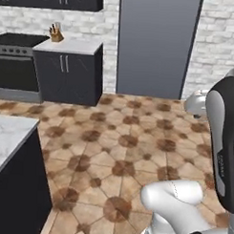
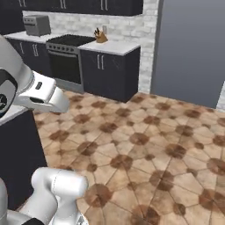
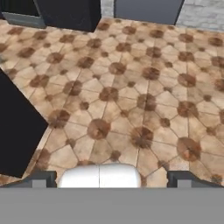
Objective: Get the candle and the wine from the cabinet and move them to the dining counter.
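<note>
In the hand view my gripper [image 3: 112,180] is open, its two dark fingertips [image 3: 41,179] far apart with nothing between them, and it looks down at brown tiled floor. A corner of the dining counter [image 1: 7,134], white veined marble on a dark base, stands at the lower left of the left base view. Its dark base [image 3: 15,131] also shows at the left of the hand view. The candle, the wine and the cabinet are out of view.
Against the brick back wall stand a tall grey door [image 1: 155,44], a dark base unit with a knife block [image 1: 56,34] and a stove [image 1: 15,63]. A toaster [image 2: 36,25] sits left of the stove. Open tiled floor [image 1: 122,148] lies between these and the base.
</note>
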Tool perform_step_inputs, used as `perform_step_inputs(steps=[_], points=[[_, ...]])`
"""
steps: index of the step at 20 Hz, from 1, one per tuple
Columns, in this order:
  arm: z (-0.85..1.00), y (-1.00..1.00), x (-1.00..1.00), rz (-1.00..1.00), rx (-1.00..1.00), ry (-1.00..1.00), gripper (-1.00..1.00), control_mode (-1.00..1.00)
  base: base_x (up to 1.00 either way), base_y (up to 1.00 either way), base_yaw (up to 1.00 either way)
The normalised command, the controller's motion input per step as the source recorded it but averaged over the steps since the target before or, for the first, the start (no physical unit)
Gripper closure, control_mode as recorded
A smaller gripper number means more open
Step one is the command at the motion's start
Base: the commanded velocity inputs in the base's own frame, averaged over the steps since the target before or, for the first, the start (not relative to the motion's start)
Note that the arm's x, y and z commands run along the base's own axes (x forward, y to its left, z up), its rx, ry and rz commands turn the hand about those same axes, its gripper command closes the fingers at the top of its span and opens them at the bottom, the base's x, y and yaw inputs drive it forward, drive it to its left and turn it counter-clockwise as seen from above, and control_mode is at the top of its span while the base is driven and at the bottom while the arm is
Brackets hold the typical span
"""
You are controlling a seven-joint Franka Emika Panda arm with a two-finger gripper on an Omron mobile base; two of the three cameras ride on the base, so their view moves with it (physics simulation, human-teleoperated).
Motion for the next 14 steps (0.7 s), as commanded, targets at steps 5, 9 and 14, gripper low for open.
perform_step_inputs(steps=[5,9,14], points=[[0.0,0.0,0.0,0.0,0.0,0.0,-1.0,1.0,-0.32,-0.17,-0.78],[0.0,0.0,0.0,0.0,0.0,0.0,-1.0,1.0,-0.25,-0.12,-0.78],[0.0,0.0,0.0,0.0,0.0,0.0,-1.0,1.0,-0.18,-0.08,-0.77]])
